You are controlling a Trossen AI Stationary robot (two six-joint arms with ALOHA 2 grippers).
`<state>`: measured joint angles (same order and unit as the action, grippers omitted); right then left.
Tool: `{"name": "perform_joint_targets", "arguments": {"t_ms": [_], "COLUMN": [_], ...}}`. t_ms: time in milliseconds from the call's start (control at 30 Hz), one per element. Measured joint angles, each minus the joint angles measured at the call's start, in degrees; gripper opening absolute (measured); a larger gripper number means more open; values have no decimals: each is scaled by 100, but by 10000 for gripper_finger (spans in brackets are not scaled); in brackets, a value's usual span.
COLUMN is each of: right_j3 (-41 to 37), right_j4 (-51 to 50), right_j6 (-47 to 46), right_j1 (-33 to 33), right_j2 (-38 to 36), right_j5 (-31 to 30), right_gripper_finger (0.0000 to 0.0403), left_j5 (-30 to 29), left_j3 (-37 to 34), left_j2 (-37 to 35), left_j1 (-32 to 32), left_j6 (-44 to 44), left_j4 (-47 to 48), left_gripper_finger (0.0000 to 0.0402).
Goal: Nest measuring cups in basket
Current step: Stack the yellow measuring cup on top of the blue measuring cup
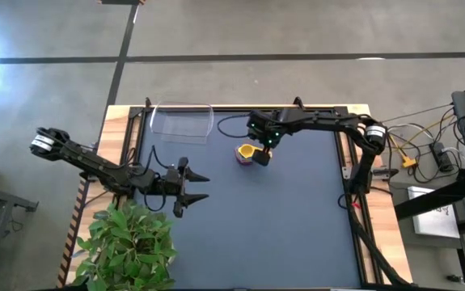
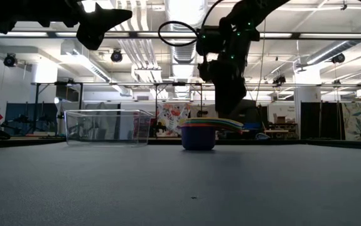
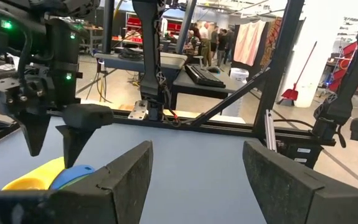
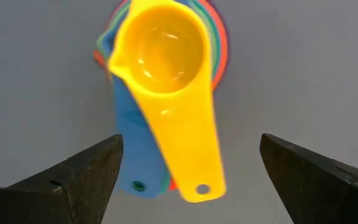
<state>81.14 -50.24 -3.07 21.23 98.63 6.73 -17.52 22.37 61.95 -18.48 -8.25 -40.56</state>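
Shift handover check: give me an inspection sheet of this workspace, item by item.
Surface: dark mat on a wood-edged table, bare across most of it.
Job's things: measuring cups nested in one stack on the mat, yellow cup on top; clear basket stands apart at the far edge, nothing seen inside.
Clutter: potted plant at the near-left corner.
Grippers: right tool open, directly over the stack, not gripping it; left tool open, holding nothing, waiting above the mat's left side.
Cables: a loose black loop on the right arm; wires beside the table's right.
Surroundings: workshop benches, people far behind.
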Motion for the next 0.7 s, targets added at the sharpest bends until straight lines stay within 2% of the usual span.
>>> {"name": "perform_joint_targets", "arguments": {"t_ms": [200,700], "right_j3": [2,-15], "right_j4": [-12,-1], "right_j6": [-206,-311], "right_j1": [-39,-225], "right_j2": [0,0], "right_j5": [415,380], "right_gripper_finger": [366,366], "left_j5": [0,0], "left_j3": [0,0], "left_j2": [0,0], "left_j1": [0,0], "left_j6": [-1,-37], "left_j4": [-1,-9], "left_gripper_finger": [233,233]}}
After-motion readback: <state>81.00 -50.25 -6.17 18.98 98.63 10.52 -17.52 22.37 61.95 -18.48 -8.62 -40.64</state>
